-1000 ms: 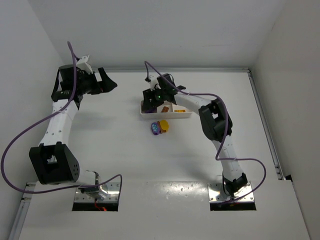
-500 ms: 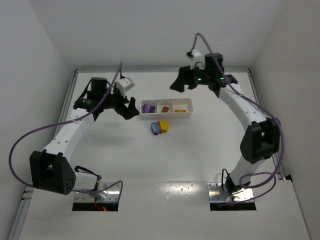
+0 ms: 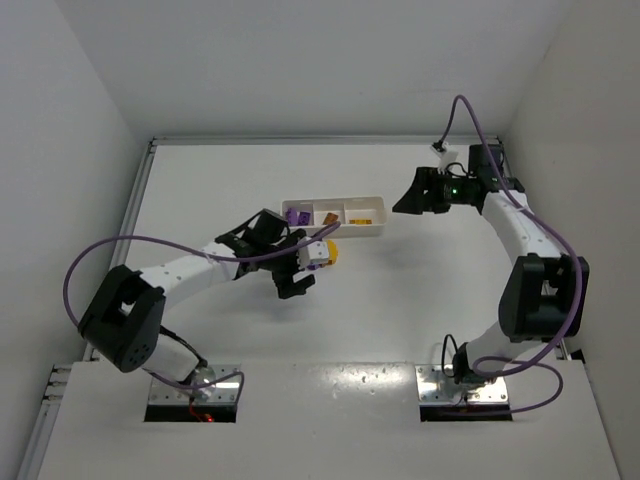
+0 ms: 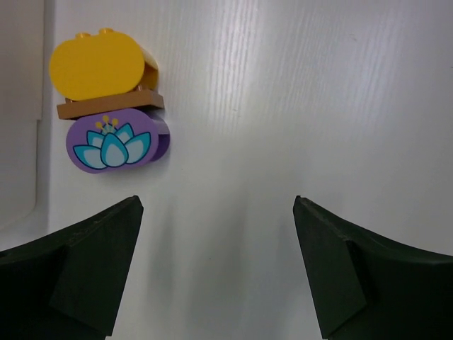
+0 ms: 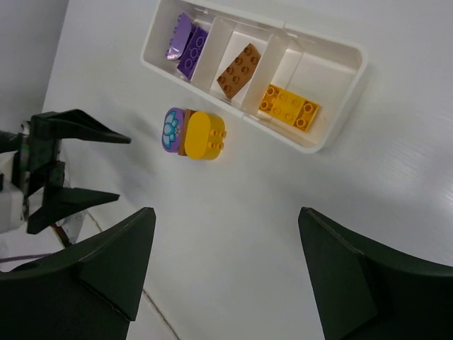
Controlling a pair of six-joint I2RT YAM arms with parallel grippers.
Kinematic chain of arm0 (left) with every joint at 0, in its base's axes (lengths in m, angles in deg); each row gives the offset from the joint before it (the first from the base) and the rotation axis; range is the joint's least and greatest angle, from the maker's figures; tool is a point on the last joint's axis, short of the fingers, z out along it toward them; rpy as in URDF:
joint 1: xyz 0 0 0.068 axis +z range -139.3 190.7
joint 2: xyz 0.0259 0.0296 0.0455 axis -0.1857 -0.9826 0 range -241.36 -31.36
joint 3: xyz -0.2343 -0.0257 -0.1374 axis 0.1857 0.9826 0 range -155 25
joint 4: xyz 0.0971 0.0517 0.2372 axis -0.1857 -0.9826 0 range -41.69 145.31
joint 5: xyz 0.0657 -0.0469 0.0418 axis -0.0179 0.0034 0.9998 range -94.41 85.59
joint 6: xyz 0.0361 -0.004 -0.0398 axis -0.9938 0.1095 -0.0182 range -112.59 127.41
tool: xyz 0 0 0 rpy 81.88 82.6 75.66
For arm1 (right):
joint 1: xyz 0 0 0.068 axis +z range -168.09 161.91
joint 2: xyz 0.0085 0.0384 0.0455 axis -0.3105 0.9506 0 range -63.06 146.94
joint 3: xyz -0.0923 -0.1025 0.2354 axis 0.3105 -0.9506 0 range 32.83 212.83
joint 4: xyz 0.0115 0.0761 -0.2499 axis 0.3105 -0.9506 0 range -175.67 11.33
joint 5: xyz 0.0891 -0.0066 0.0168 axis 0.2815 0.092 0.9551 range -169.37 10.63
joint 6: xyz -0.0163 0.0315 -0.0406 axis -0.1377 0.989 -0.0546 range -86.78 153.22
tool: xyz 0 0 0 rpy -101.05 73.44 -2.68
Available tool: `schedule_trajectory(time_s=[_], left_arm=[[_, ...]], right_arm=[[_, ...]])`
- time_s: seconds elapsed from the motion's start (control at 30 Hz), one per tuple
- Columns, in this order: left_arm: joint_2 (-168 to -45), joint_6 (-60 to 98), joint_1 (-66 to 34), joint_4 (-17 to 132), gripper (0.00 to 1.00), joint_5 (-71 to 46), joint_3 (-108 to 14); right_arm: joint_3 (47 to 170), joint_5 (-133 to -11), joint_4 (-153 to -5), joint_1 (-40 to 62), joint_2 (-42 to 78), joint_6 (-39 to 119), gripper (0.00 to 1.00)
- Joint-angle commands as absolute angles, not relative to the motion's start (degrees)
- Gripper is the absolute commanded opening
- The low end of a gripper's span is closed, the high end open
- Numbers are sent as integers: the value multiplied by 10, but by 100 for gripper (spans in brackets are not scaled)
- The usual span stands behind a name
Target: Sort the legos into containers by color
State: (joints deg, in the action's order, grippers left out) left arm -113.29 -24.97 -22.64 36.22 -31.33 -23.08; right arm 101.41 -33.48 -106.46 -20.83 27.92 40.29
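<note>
— When we look down the left wrist, what sits ahead of the left fingers (image 4: 85, 276)?

— We see both dark fingers spread wide apart, with only bare bench (image 4: 297, 106) between them. A loose stack (image 4: 106, 99) of three legos lies on its side ahead and to the left. It is off the line of the gap and touches neither finger.

— Which way does it point?

— We read it as a yellow brick (image 4: 95, 67), a thin brown plate (image 4: 110, 107) and a rounded purple brick (image 4: 113, 145), pressed face to face. Each piece has its long axis across that view. The yellow studs point away from the fingers, and the pale blue flower print faces the camera.

— And against the tray?

— From the right wrist we see the white tray (image 5: 352, 78) just beside the stack, not touching it. Its long axis slants from upper left to lower right. The stack's line runs roughly parallel to that length, with the purple end toward the purple compartment.

— What lies inside?

— We count purple bricks (image 5: 185, 46) in one end compartment and a brown brick (image 5: 238, 71) in the middle, both lying across the tray. A yellow-orange brick (image 5: 288, 106) in the far end lies along the tray, studs up.

— The right fingers (image 5: 99, 269)?

— We see them wide apart too, high over the bench and holding nothing. In the top view that arm is off to the right of the tray.
</note>
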Motion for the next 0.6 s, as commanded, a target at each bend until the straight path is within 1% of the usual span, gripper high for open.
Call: schedule_trajectory(time_s=[0.0, 0.17, 0.33, 0.57], left_arm=[[-1158, -268, -230, 468, 95, -310, -233], [-1203, -255, -230, 498, 96, -310, -240], [-1251, -229, -230, 513, 96, -315, -271], [-1278, -201, -216, 518, 96, -309, -306]], right_arm=[[1027, -293, -1054, -222, 252, 400, 82], [1022, -287, -1048, -227, 252, 405, 82], [1017, -282, -1042, -233, 252, 405, 82], [1011, -271, -1032, -243, 252, 416, 82]])
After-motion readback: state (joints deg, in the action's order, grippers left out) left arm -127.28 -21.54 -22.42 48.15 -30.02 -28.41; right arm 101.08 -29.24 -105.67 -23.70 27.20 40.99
